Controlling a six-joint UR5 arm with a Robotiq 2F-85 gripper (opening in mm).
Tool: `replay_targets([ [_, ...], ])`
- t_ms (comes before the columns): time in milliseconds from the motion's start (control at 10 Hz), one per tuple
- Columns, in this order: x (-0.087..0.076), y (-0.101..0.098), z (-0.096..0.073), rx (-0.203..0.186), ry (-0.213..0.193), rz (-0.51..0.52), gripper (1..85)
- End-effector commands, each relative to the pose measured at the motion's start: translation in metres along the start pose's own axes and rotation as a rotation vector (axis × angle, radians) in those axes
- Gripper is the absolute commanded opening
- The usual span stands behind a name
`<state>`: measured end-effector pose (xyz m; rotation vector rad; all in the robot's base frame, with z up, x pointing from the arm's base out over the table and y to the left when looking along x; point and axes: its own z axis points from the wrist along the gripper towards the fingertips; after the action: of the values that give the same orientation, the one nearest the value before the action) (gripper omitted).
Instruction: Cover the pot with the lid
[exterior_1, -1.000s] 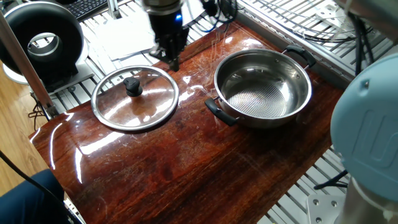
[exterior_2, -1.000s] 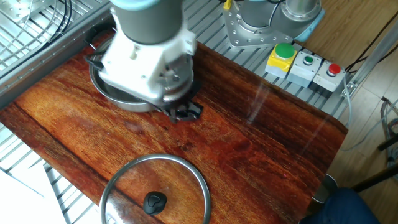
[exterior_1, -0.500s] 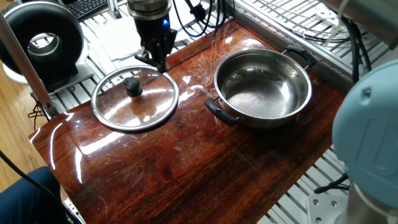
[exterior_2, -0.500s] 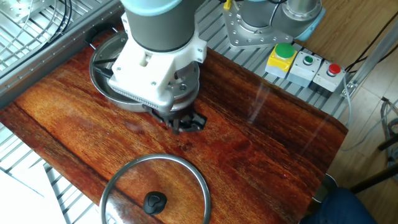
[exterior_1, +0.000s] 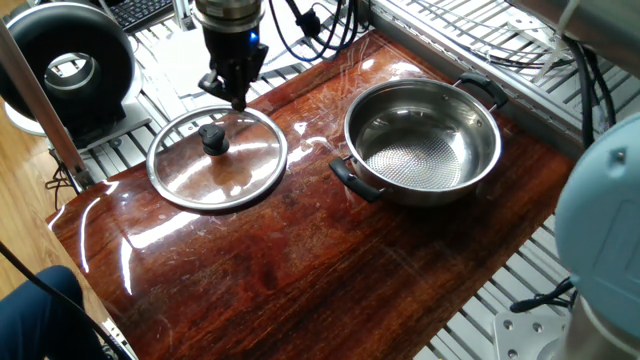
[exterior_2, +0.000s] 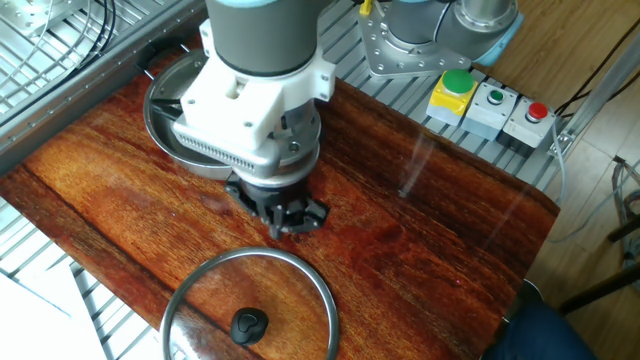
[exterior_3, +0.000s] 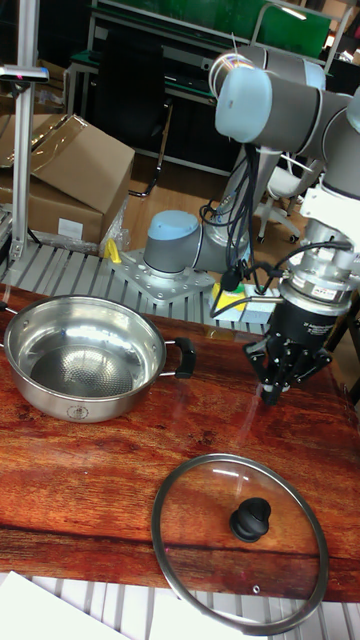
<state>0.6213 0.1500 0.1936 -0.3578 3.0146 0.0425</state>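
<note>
The pot stands open on the right of the wooden table, steel with black side handles and a dotted bottom. The glass lid lies flat on the left, its black knob upward. My gripper hangs above the lid's far rim, fingers together, holding nothing. In the tall fixed view the gripper is over bare wood behind the lid, to the right of the pot. In the other fixed view the gripper hides much of the pot; the lid is in front.
A black round device and papers sit beyond the table's left end. A button box and the arm's base stand by the far corner. Aluminium rails border the table. Cardboard boxes are behind.
The gripper has moved away from the pot and toward the lid, from the gap between them to above the lid's far rim. Pot and lid have not moved.
</note>
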Motion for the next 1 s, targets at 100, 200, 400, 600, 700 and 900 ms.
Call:
replay_targets([
  [100,-0.035,0.013,0.016,-0.035,0.070,-0.090,1.3],
  [200,-0.047,0.011,0.030,-0.012,0.099,-0.101,1.7],
  [400,-0.054,0.008,0.053,-0.008,0.120,-0.092,16.0],
  [600,-0.050,0.005,0.068,-0.006,0.153,-0.128,39.7],
  [700,-0.053,0.005,0.076,-0.007,0.146,-0.127,43.7],
  [900,-0.061,0.008,0.090,-0.014,0.125,-0.144,53.0],
])
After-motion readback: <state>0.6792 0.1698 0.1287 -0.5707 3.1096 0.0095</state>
